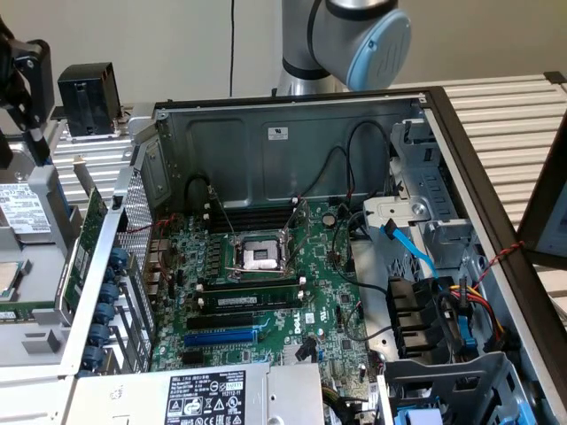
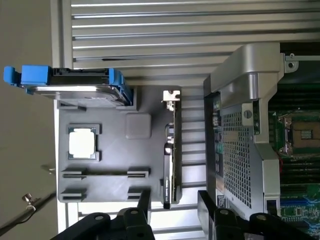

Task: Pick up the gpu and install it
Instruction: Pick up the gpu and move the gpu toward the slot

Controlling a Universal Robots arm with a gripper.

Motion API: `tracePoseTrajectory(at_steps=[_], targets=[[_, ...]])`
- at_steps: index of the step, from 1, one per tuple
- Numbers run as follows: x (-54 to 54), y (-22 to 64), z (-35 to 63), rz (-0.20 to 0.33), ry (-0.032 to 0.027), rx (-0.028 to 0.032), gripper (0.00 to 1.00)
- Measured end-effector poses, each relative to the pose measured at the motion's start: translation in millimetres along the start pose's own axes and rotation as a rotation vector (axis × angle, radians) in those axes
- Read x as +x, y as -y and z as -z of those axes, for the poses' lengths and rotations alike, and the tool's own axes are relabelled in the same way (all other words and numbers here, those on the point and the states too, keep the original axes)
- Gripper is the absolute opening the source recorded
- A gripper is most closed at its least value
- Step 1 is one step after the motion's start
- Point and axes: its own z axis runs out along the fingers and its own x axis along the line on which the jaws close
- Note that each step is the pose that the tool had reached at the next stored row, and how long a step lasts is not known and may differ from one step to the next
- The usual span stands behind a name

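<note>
Your gripper [image 2: 174,194] stands wide open over the grey parts tray [image 2: 115,165]. Its two black fingers [image 2: 145,202] sit on either side of the gpu [image 2: 172,150], and neither one touches it. Nothing is in its grasp.

The gpu is in the tray, standing on its edge in a slot along the side nearest the computer case [image 2: 240,145]. Its metal bracket is at the far end from the fingers. In the exterior view you see it as a green card [image 1: 89,235] upright just outside the case's perforated rear wall, with the gripper [image 1: 27,97] above it at the exterior view's left.

The same tray holds a processor chip [image 2: 82,142] lying flat in a square recess. A hard drive [image 2: 70,82] with blue rails stands on edge at one end.

Inside the open case, the motherboard [image 1: 328,301] lies flat. Its processor socket [image 1: 263,257] is uncovered. One dark memory stick [image 1: 252,297] is seated below the socket, and a blue expansion slot [image 1: 221,336] lies beside that. A power supply [image 1: 204,394] with a white label sits at the near edge. Cables run to the drive cage [image 1: 425,328] at the exterior view's right.
</note>
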Motion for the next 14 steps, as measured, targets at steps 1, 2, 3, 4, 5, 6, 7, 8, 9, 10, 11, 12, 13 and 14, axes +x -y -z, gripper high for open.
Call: tracePoseTrajectory(at_steps=[1, 2, 3, 4, 5, 6, 7, 8, 9, 10, 11, 12, 13, 14], targets=[[2.2, 0.2, -0.8, 0.0, 0.0053, -0.0004, 0.5], [4.1, 0.4, -1.6, 0.0, 0.0103, -0.0008, 0.5], [6.3, 0.6, -2.5, 0.001, 0.016, -0.0011, 0.5], [8.4, 0.8, -3.4, 0.001, 0.0208, -0.0014, 0.5], [10.7, 1.0, -4.6, 0.001, 0.025, -0.0017, 0.5], [12.7, 1.2, -5.9, 0.001, 0.0285, -0.002, 0.5], [14.2, 1.4, -7.1, 0.001, 0.0313, -0.0021, 0.5], [14.8, 1.5, -8.9, 0.001, 0.0331, -0.0025, 0.5], [15.0, 1.6, -10.8, 0.001, 0.0336, -0.0025, 0.5], [15.1, 1.8, -12.6, 0.001, 0.0339, -0.0024, 0.5], [15.2, 2.0, -14.4, 0.001, 0.0343, -0.0024, 0.5], [15.3, 2.2, -16.2, 0.001, 0.0344, -0.0025, 0.5], [15.4, 2.4, -19.7, 0.001, 0.0344, -0.0024, 0.5], [15.1, 2.7, -21.7, 0.002, 0.0345, -0.0025, 0.5]])
